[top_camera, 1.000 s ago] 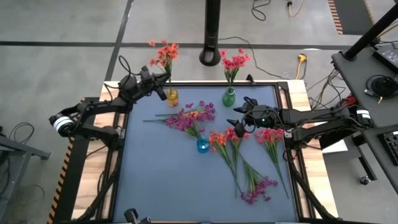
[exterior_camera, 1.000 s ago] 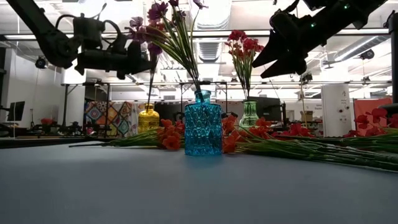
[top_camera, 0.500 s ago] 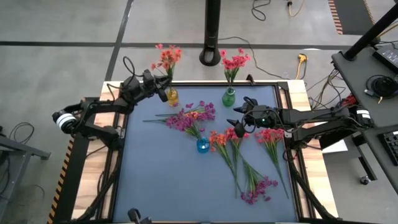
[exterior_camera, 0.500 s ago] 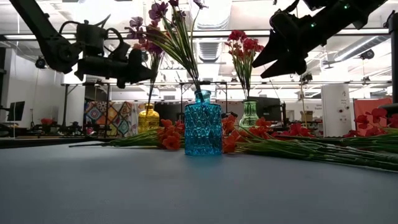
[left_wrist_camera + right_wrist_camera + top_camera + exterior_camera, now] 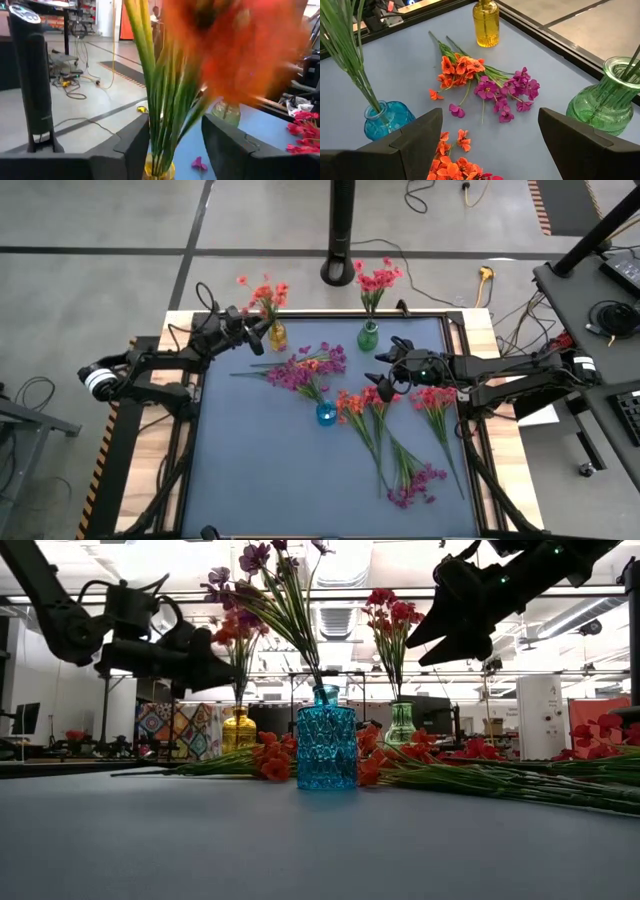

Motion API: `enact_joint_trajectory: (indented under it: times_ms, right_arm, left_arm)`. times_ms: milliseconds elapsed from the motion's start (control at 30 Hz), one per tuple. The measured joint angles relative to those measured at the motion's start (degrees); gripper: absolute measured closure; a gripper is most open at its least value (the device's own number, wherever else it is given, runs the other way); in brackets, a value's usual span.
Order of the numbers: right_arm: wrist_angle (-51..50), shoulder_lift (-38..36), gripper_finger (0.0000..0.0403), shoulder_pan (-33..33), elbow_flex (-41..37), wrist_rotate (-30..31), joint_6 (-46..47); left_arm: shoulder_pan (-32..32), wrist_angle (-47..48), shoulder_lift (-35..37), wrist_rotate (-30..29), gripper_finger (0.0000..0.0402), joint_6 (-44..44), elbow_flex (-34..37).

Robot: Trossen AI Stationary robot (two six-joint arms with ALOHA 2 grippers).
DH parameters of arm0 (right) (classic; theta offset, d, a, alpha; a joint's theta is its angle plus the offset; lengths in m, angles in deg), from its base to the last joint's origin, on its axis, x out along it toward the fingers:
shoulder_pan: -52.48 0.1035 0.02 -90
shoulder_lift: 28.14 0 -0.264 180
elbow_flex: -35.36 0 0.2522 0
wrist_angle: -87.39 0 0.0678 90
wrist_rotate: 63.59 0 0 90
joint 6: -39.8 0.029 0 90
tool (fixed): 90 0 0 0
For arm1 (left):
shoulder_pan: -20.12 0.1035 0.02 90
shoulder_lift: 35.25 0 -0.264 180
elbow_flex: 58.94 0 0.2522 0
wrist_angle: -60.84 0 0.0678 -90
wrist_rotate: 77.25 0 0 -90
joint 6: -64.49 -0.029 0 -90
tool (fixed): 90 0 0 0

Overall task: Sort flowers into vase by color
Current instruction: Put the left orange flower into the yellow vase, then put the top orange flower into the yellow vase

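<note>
Orange flowers (image 5: 235,50) in yellow vase (image 5: 159,172)

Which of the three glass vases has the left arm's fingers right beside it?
The yellow glass vase holding orange flowers, at the table's far left. The left gripper is open around its stems; the blue glass vase and green glass vase stand apart.

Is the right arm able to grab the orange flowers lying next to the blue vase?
Probably yes. The right tool is held open well above the table, near the orange flowers beside the blue vase, with nothing between them.
</note>
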Motion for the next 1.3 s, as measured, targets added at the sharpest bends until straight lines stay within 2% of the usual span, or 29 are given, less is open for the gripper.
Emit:
enact_joint_trajectory:
  times_ms: [233,400,833,1067,1300]
  right_arm:
    - [0.00,0.00,0.0083,0.00,0.00,-0.04,0.04]
    - [-0.02,0.00,0.0083,0.00,0.00,-0.13,0.06]
    - [-3.19,-0.02,0.0083,0.00,0.00,-0.20,2.37]
    - [-7.34,-0.02,0.0083,0.00,0.00,-2.36,6.59]
    - [-12.01,-0.04,0.0083,0.00,0.00,-8.83,10.96]
  left_arm:
    - [-0.07,2.86,1.29,2.18,0.0174,0.37,1.23]
    - [-0.07,12.51,4.29,2.54,0.0147,0.59,1.29]
    - [-1.12,41.27,18.67,2.56,0.0142,5.97,1.31]
    - [-9.84,48.56,25.41,2.48,0.0142,6.46,1.31]
    - [-20.65,50.51,27.81,0.96,0.0142,5.23,1.31]
